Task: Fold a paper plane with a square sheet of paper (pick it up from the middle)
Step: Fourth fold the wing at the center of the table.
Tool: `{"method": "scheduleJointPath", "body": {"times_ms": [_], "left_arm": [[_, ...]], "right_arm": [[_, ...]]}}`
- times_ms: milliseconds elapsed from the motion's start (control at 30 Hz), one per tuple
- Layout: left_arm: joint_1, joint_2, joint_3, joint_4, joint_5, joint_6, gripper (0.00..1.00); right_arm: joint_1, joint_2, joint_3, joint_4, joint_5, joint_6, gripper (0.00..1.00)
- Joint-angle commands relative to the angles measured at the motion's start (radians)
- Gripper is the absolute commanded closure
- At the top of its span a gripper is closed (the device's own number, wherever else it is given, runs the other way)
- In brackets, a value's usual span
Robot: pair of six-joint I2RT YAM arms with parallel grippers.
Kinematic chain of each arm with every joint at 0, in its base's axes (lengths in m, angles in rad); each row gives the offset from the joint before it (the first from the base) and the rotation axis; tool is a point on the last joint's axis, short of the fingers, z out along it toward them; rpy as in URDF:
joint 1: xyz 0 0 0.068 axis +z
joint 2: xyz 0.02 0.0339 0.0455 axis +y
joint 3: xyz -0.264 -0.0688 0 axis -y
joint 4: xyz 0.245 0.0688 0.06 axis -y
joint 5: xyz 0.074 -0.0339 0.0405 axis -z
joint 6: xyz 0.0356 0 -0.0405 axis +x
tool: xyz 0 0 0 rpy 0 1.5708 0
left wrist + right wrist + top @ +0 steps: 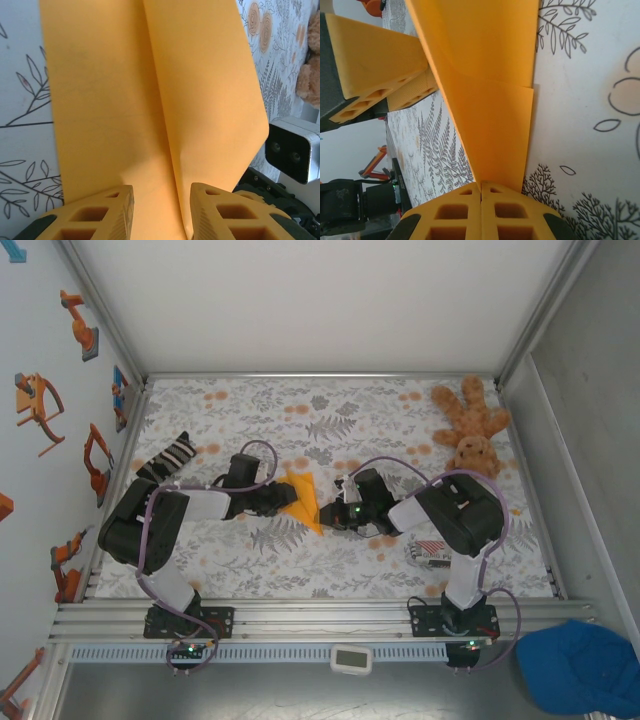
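The square sheet of paper, bright orange, is folded into a narrow pointed shape with a centre crease and sits mid-table between both grippers. My left gripper comes at it from the left. In the left wrist view its jaws stand apart, with the paper and its raised crease running between them. My right gripper meets the paper from the right. In the right wrist view it is shut on the paper's near edge. The left fingers show beside the lifted flap.
A brown teddy lies at the back right corner. A red-and-white striped packet sits near the right arm's base, and a black-and-white striped cloth lies at the left edge. Metal rails frame the floral table.
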Motion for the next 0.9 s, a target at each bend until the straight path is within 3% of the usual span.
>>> {"method": "scheduleJointPath", "body": {"times_ms": [0, 133, 367, 867], "left_arm": [[-0.006, -0.065, 0.051, -0.007, 0.041, 0.017, 0.66], [-0.033, -0.089, 0.072, 0.003, 0.062, 0.027, 0.73], [-0.047, 0.012, 0.052, 0.136, 0.121, -0.02, 0.87], [-0.053, 0.107, 0.052, 0.187, 0.133, -0.027, 0.88]], "right_arm": [[-0.002, 0.062, -0.017, -0.161, 0.071, -0.016, 1.0], [-0.002, 0.058, -0.003, -0.205, 0.08, -0.035, 1.0], [-0.003, 0.065, -0.001, -0.215, 0.086, -0.041, 1.0], [-0.002, 0.067, -0.012, -0.208, 0.099, -0.051, 1.0]]}}
